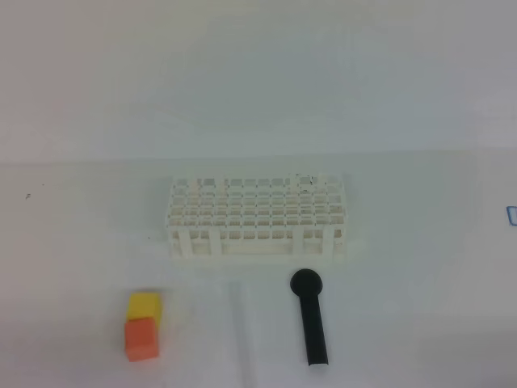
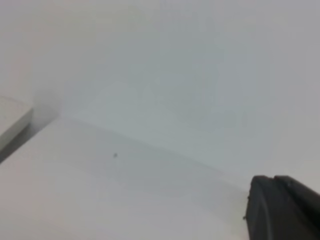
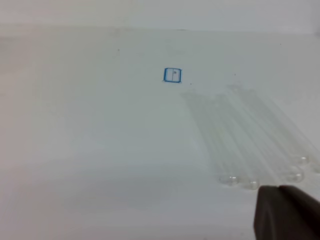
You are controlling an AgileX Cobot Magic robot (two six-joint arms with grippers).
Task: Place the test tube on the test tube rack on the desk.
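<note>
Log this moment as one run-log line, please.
test tube: lying on desk | test tube rack: no tube visible | left tool: shut | right tool: shut

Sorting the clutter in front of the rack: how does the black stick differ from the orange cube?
The black stick is long and thin with a round head; the orange cube is short and boxy. The black stick lies alone; the orange cube sits right against a yellow cube. Both rest on the desk, in front of the test tube rack.
</note>
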